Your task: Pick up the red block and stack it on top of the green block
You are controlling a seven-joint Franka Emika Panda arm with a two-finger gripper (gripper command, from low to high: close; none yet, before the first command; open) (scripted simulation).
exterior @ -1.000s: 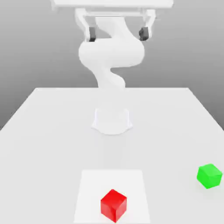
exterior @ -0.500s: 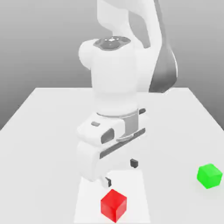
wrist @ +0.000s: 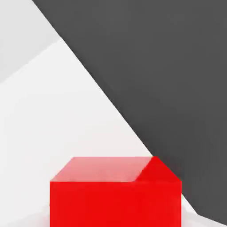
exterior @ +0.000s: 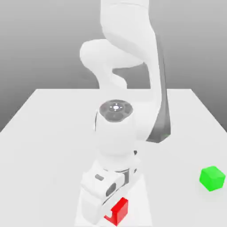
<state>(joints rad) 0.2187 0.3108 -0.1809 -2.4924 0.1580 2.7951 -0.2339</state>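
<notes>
**Arm bent low over the red cube, green cube apart at the right**

A flat, pale white surface spans the exterior view from the grey backdrop to the near edge. A slightly brighter white square patch lies on it at about six o'clock, close to the near edge.

The glossy white Franka arm rises from the middle of the surface, arches overhead and folds steeply down toward the viewer. Its round wrist housing sits near the centre of the view, and the white hand below it reaches down at about six o'clock onto the bright patch. The gripper sits low there, with the hand's body covering most of it. The jaws themselves are hidden by the hand; they stand close to the small glossy bright red cube.

That red cube sits on the bright patch at six o'clock, touching the hand, with only its side toward the exterior view's right and part of its top exposed. In the hand view the same red cube appears close up, upright, resting on the white surface, with a broad dark grey area beside it.

The small bright green cube sits on the surface at about four o'clock, near the exterior view's right edge, well apart from the red cube and the arm.
</notes>
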